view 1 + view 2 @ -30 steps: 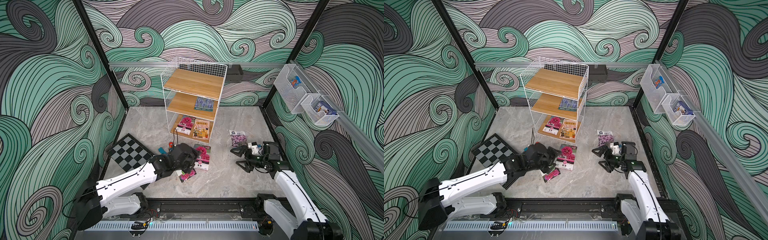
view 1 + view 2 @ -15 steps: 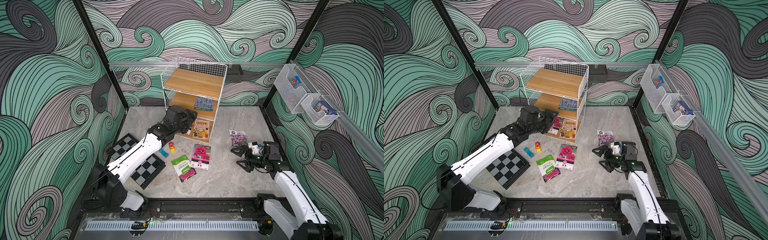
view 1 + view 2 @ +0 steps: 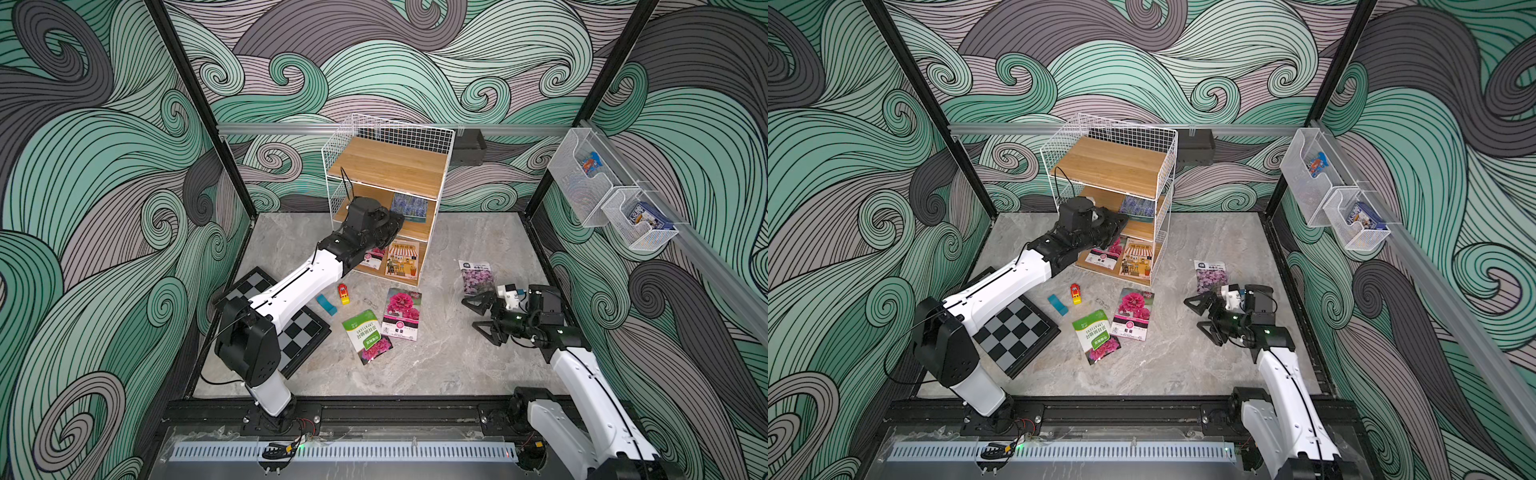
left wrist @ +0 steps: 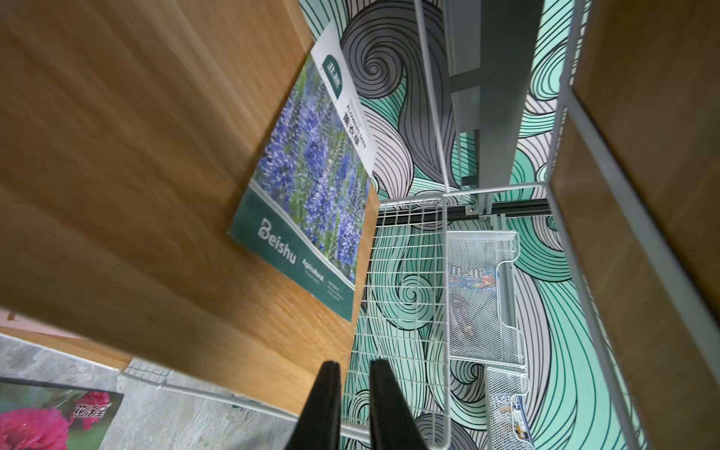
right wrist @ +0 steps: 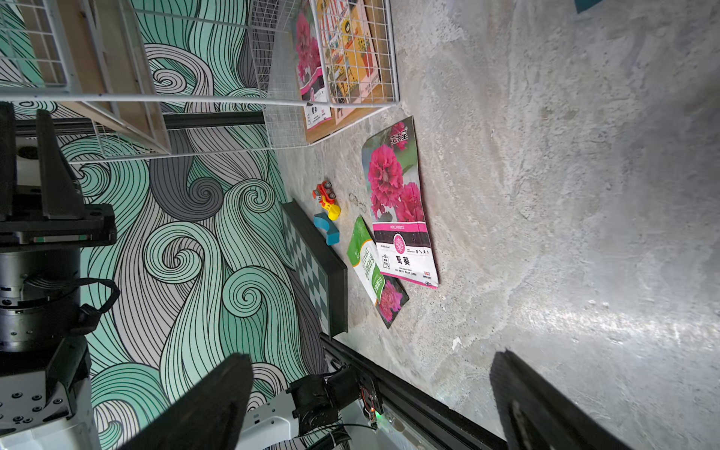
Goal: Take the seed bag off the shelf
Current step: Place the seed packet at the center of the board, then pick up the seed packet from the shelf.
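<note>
The shelf [image 3: 388, 164] [image 3: 1113, 164] is a white wire rack with wooden boards, standing at the back of the floor. A seed bag [image 3: 409, 206] [image 3: 1137, 206] [image 4: 311, 175] printed with purple flowers lies flat on its middle board. My left gripper [image 3: 397, 219] [image 3: 1121, 220] [image 4: 354, 364] reaches into that tier at the board's front edge, short of the bag. Its jaws are nearly together with nothing between them. My right gripper [image 3: 478, 316] [image 3: 1198, 314] [image 5: 368, 360] hovers open and empty over the floor on the right.
Two more packets [image 3: 374, 257] [image 3: 401, 259] lie on the bottom board. On the floor are a hollyhock bag [image 3: 402, 313], a green bag [image 3: 366, 336], a purple-flower bag [image 3: 476, 276], a chessboard [image 3: 291, 328], a toy car [image 3: 343, 293] and a blue block [image 3: 326, 304]. Mesh bins [image 3: 582, 178] hang on the right wall.
My left arm rose from the floor beside the green bag to the shelf's middle tier, and its jaws narrowed. The right arm has not moved.
</note>
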`<state>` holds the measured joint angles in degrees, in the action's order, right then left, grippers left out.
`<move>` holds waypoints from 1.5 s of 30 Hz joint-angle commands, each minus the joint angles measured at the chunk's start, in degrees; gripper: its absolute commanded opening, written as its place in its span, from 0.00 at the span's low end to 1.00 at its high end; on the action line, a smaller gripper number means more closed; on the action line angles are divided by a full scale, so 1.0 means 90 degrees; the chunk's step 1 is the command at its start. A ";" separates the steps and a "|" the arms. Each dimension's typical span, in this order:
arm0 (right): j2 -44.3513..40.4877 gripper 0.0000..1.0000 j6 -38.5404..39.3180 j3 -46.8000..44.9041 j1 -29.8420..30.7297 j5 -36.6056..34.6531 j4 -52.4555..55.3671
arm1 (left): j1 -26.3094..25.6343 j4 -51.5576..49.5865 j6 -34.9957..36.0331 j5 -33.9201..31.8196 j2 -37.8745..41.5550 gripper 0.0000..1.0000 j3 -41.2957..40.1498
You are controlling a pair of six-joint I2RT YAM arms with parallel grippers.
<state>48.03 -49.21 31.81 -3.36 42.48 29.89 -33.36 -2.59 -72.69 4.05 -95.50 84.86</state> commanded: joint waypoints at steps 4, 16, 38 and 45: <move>0.0031 0.99 0.0088 0.0022 -0.0037 0.0172 0.0158 | 0.0123 0.0537 0.0194 -0.0187 -0.0517 0.18 0.0612; 0.0036 0.99 0.0287 0.0060 -0.0034 0.0185 0.0417 | 0.0167 0.0321 0.0627 -0.0379 -0.1348 0.21 0.1474; 0.0275 0.99 0.0504 -0.0063 -0.0013 0.0110 0.0425 | 0.0384 0.2177 0.0312 -0.0454 -0.1972 0.16 0.1430; 0.0464 0.99 0.0631 -0.0017 -0.0024 0.0103 0.0406 | 0.0406 0.2233 0.0201 -0.0402 -0.2006 0.16 0.1640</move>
<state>51.62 -45.08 31.79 -3.36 43.35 32.82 -30.48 14.70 -70.37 0.27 -113.19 96.60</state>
